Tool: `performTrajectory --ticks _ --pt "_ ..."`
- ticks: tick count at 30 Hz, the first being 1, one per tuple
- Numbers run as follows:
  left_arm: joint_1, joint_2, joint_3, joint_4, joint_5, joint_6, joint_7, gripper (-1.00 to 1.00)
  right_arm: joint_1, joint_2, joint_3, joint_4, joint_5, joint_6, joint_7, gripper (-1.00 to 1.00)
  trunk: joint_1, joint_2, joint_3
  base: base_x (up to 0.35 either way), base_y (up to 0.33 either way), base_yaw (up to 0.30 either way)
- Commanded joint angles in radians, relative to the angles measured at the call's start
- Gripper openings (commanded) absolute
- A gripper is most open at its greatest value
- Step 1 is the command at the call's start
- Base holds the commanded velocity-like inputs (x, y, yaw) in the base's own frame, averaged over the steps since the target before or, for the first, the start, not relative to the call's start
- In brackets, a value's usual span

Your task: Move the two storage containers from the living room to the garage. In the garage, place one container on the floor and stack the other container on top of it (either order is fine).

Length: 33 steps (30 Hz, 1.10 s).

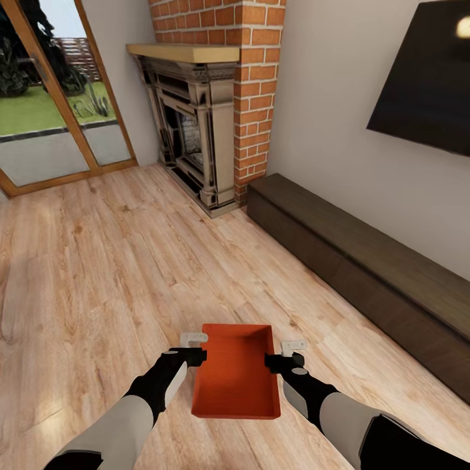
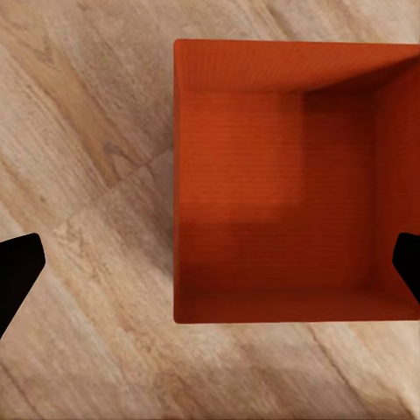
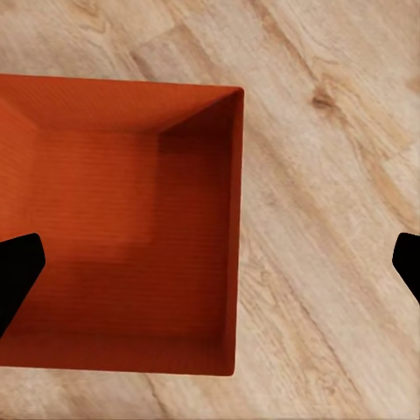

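Head-camera view first: an orange-red storage container sits low in the middle of the picture, open side up, between the two arms over the light wood plank floor. The left gripper is at the container's left wall and the right gripper at its right wall, each near the far end. From here it is hard to tell whether the bin rests on the planks or is lifted off them. Beyond it stand a red-brick fireplace with a wooden mantel, wood-framed glass doors to the left, and along the right wall a long dark low cabinet under a black TV.

Left wrist view: the container is seen from above, its ribbed inner walls and floor plain. One dark fingertip lies over the planks outside the left wall, the other over the bin's inside, so the jaws stand wide apart, straddling that wall without closing on it.

Right wrist view: the same container shows with its right wall running down the picture. One dark fingertip is over the bin's interior and the other over the bare wood, so these jaws too stand wide apart, astride the wall.
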Motion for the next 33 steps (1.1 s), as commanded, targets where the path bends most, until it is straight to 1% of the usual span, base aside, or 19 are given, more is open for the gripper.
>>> performTrajectory --ticks 1,33 --pt "0.000 0.000 0.001 -0.002 -0.003 0.006 0.002 1.00 -0.001 0.000 0.009 0.000 -0.010 -0.003 -0.004 1.00 0.004 -0.008 -0.004 0.000 0.000 0.000" --pt "0.000 0.001 -0.002 0.002 -0.004 0.006 0.004 1.00 -0.001 -0.008 0.008 0.001 -0.009 -0.003 -0.004 1.00 0.127 -0.232 -0.104 0.000 0.000 0.000"
